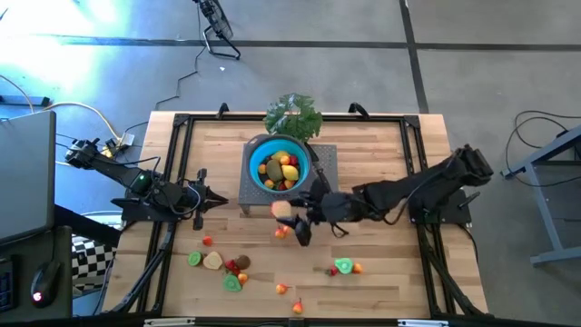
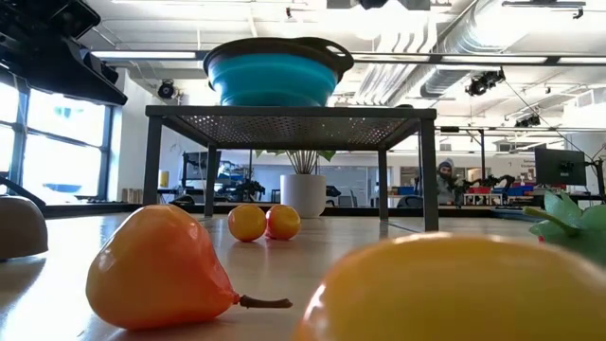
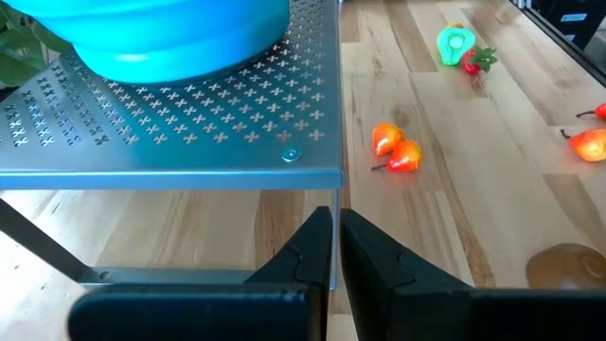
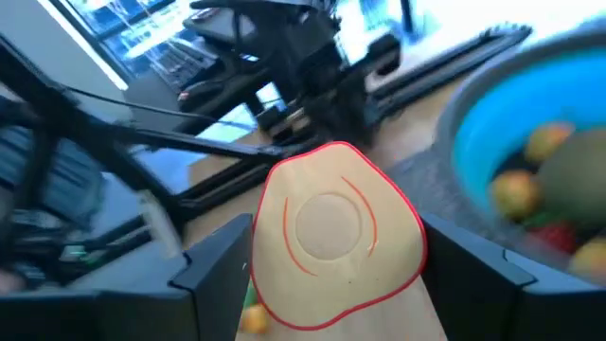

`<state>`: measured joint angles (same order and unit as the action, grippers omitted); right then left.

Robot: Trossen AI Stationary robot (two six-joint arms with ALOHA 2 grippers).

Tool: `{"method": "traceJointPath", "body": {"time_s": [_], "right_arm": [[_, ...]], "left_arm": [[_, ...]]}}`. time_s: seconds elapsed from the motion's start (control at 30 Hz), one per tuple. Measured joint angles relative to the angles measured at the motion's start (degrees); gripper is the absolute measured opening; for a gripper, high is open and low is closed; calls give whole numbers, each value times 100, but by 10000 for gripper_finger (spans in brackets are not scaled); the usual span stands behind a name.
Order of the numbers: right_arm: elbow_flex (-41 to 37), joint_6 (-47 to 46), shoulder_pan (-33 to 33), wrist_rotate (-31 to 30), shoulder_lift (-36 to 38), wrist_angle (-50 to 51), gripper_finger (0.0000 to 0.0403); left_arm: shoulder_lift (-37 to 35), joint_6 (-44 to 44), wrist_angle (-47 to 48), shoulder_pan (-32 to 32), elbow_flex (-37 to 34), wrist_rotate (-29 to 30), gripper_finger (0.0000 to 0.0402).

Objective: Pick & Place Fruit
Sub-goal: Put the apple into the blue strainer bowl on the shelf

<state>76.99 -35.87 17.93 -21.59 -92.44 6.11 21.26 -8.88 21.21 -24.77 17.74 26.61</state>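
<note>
Wooden table (image 1: 381,154) — right tool (image 4: 331,246) grips apple slice (image 4: 333,232); left tool (image 3: 333,237) closed, empty.

No text, label, brand, number or sign can be read in any view; screens and objects in the room behind are too small to make out.

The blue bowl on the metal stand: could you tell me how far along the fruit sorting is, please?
Done: several toy fruits already lie in the blue collapsible bowl on the perforated metal stand. In hand: the right gripper holds a cream apple slice with a red edge beside the bowl. Left: about a dozen small fruits on the wooden table, such as the green slice. The left gripper waits shut.
</note>
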Motion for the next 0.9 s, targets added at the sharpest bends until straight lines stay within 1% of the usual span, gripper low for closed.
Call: {"method": "traceJointPath", "body": {"time_s": [0.1, 0.27, 0.43, 0.53, 0.73, 0.9], "right_arm": [[-9, 627, -223, -13, -11, -253, 262], [-14, 1013, -644, -69, -76, -50, 258], [-11, 1099, -951, -445, -68, 475, 260], [-13, 1184, -1094, -559, -72, 791, 264], [-12, 1312, -1311, -605, -72, 1020, 259], [-11, 1518, -1413, -701, -72, 1010, 267]], "left_arm": [[0, -2, -3, 0, 0, -1, 22], [-2, -1, -4, 0, 0, 0, 22], [-2, -2, -4, 0, 0, -2, 22], [-2, -2, -2, 0, 0, -2, 22], [-1, -2, -3, 0, 0, 0, 22], [-2, -2, -2, 0, 0, 0, 22]]}}
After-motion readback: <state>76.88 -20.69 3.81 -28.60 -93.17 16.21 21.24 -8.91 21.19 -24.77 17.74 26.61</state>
